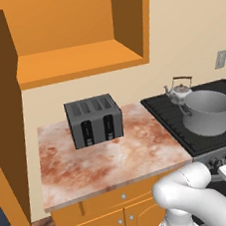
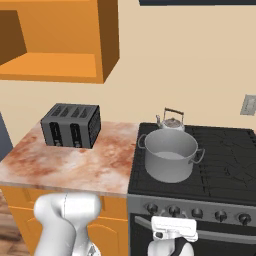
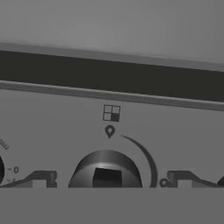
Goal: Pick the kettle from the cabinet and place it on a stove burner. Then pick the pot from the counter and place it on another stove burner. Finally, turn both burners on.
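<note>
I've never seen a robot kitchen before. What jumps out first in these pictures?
The big grey pot sits on the black stove burners, with a small shiny kettle just behind it. A dark toaster stands on the mottled counter, under the open orange cabinet. The white arm reaches low to the stove's front, its end effector close around one knob.

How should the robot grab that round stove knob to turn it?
Grip the raised round body of the knob, coming straight at the front panel, one of the fingers on each side. It sticks out toward the hand and sits centered between them.
</note>
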